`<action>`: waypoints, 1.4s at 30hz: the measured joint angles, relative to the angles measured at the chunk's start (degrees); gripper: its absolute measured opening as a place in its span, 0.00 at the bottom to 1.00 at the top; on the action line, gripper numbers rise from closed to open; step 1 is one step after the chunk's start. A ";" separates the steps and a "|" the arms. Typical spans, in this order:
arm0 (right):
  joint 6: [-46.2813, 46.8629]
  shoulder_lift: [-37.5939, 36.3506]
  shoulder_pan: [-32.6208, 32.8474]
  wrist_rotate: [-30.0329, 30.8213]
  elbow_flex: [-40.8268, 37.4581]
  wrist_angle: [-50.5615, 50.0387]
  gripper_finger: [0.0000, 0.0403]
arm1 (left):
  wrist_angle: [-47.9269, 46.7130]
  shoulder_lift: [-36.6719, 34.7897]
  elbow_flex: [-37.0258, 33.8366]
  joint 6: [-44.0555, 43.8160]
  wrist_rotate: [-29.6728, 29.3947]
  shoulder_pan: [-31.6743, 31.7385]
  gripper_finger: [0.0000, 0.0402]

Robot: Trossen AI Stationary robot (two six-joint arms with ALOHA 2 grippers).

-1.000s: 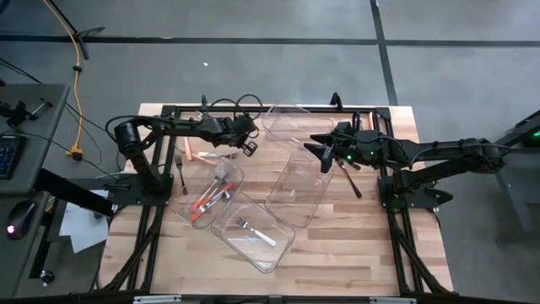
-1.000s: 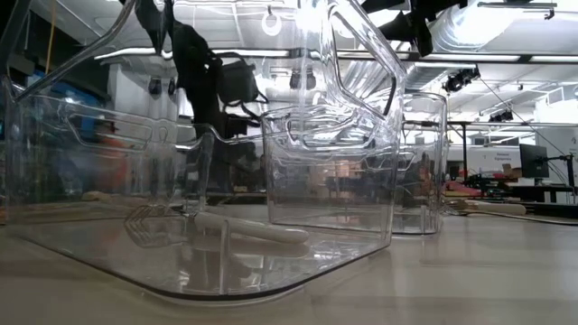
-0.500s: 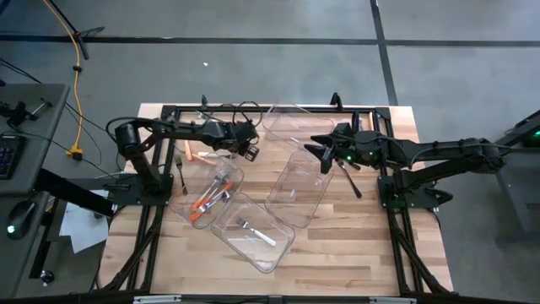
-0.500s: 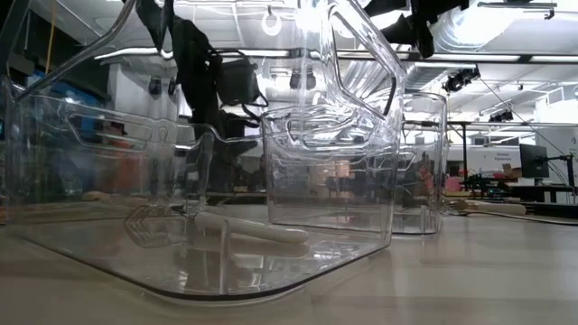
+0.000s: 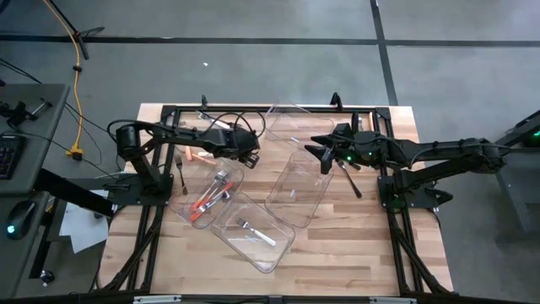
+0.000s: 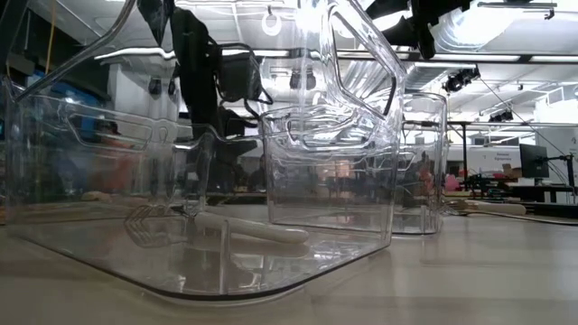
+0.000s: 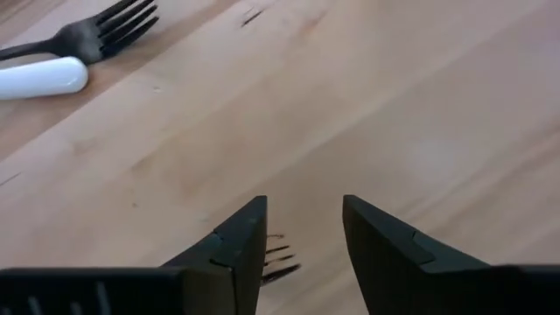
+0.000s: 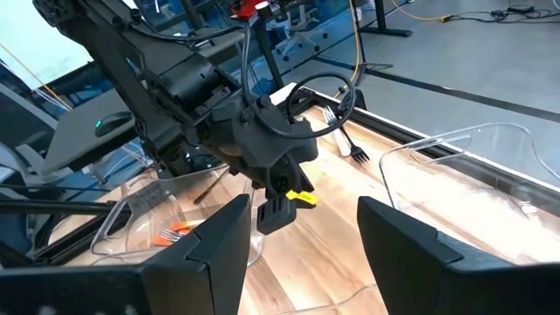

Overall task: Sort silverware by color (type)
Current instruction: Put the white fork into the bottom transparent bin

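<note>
My left gripper [image 5: 245, 154] stands open, pointing down at bare wood [image 7: 367, 105] beside the far end of a clear bin [image 5: 192, 213] that holds orange-handled silverware [image 5: 209, 196]. The tines of a fork [image 7: 280, 258] peek out by one finger; whether they touch it I cannot tell. Farther off lie a dark fork [image 7: 96, 31] and a white handle [image 7: 39, 77]. A white-handled fork [image 5: 256, 232] lies in the near bin [image 5: 274, 253]. My right gripper [image 8: 302, 227] hangs open and empty over the centre bin's far end [image 5: 305, 160].
Another clear bin [image 5: 291, 122] stands at the far edge, and the centre bin [image 5: 297, 190] lies between the arms. A black fork [image 5: 180, 171] lies on the table at the left, a black piece [image 5: 350, 181] at the right. Black frame rails run along both sides.
My left gripper has moved a little toward the table's near edge and down, next to the bin with the orange-handled pieces. My right arm has kept still.
</note>
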 joint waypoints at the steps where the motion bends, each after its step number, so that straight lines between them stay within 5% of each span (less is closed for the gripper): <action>1: 0.00 0.00 0.00 0.02 0.00 0.00 0.48 | -0.64 0.00 0.00 0.40 -0.02 0.00 0.35; 13: 0.02 0.00 0.00 0.00 0.00 0.00 0.48 | -2.50 1.64 -0.39 1.66 4.71 1.35 0.35; 26: -0.27 0.00 0.00 0.02 0.00 -0.20 0.48 | -2.09 2.25 -0.42 3.23 2.25 1.65 0.35; 42: -0.18 0.00 0.00 0.04 0.00 -1.27 0.48 | -1.05 3.32 -0.42 5.99 1.05 1.89 0.01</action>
